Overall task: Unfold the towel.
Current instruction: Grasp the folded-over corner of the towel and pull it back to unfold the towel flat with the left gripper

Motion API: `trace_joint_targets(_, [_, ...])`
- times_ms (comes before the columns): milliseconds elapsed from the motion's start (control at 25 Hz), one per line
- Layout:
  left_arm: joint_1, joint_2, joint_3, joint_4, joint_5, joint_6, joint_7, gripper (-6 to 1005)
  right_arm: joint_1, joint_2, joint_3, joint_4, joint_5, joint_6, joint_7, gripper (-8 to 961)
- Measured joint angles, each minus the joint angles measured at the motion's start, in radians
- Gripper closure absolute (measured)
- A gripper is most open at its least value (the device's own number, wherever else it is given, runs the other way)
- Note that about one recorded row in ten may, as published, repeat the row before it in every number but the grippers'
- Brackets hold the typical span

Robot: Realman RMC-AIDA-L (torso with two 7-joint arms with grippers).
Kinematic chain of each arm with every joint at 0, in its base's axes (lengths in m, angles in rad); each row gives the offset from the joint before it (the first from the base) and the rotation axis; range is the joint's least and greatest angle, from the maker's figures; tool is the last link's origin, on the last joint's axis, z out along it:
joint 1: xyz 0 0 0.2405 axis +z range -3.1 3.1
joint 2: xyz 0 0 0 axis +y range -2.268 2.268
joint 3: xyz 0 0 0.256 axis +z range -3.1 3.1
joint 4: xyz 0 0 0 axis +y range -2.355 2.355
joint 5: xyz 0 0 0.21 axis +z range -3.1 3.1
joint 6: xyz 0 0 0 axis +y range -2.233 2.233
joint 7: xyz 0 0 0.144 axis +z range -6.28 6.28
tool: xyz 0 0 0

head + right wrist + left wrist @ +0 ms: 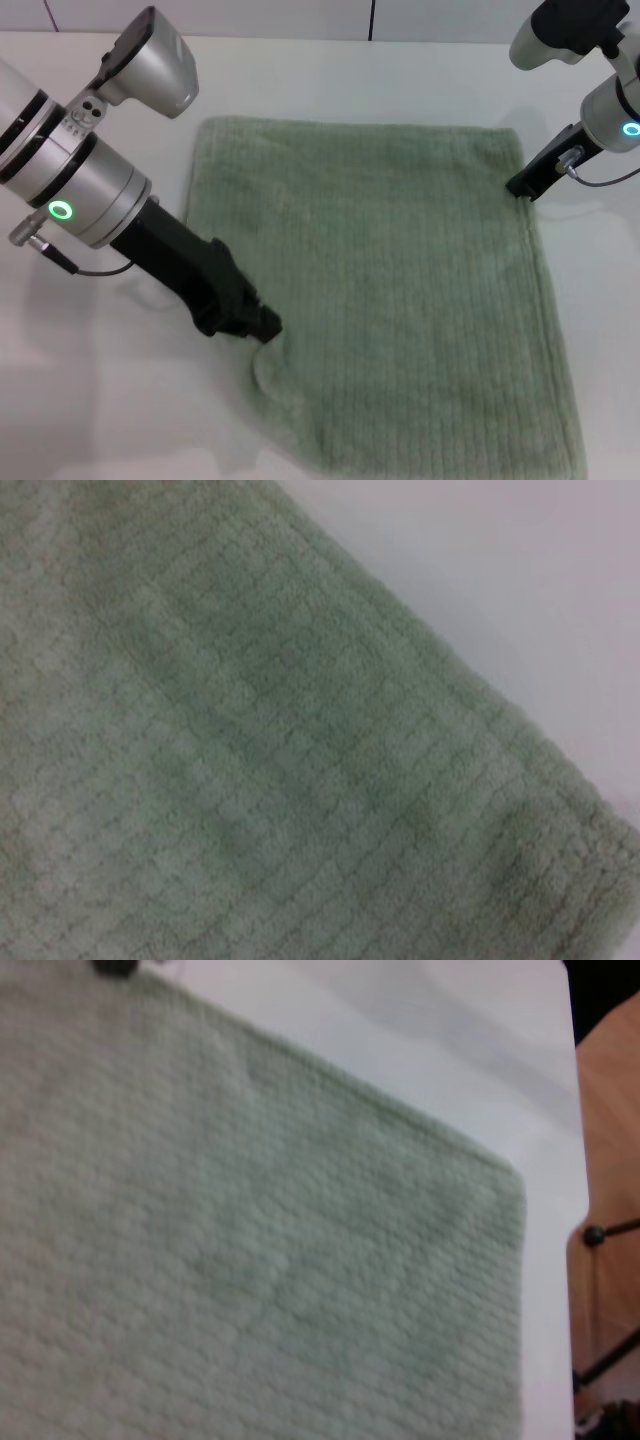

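The towel (380,290) is a large pale sage-green ribbed cloth lying spread out and nearly flat on the white table (90,400). My left gripper (262,328) is at the towel's left edge near its front corner. It is shut on the edge, and the cloth rises in a small pucker up to it. My right gripper (520,188) rests at the towel's right edge near the far right corner. The left wrist view shows the towel (250,1260) lying flat, and the right wrist view shows one towel corner (250,760) up close.
The table's bare white top surrounds the towel on the left, far and right sides. In the left wrist view the table's edge (572,1160) shows, with brown floor and a black stand leg (610,1230) beyond it.
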Motion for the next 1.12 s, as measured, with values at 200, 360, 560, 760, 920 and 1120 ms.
trace_joint_targets(200, [-0.008,0.002,-0.002,-0.001,0.041,0.042,-0.009,967,0.001,0.001,-0.001,0.001,-0.001,0.002,-0.001,954])
trace_joint_targets(360, [-0.02,0.001,-0.003,-0.003,0.107,0.055,-0.02,965,0.002,0.001,-0.001,0.001,-0.001,0.002,-0.001,954])
trace_joint_targets(560, [-0.028,-0.005,-0.003,-0.002,0.149,0.06,-0.021,958,0.002,0.001,-0.001,0.001,-0.001,0.002,-0.001,954])
trace_joint_targets(760, [-0.044,-0.015,-0.003,0.002,0.177,0.063,-0.022,887,0.0,0.002,0.001,0.001,-0.001,0.003,-0.002,954])
trace_joint_targets(920, [-0.039,-0.017,-0.006,0.035,0.179,0.061,-0.02,747,-0.001,0.002,0.003,0.001,-0.001,0.004,-0.002,954])
trace_joint_targets(1120, [-0.023,-0.015,-0.001,0.116,0.185,0.086,-0.013,555,-0.004,0.002,0.005,0.001,-0.001,0.001,-0.002,954])
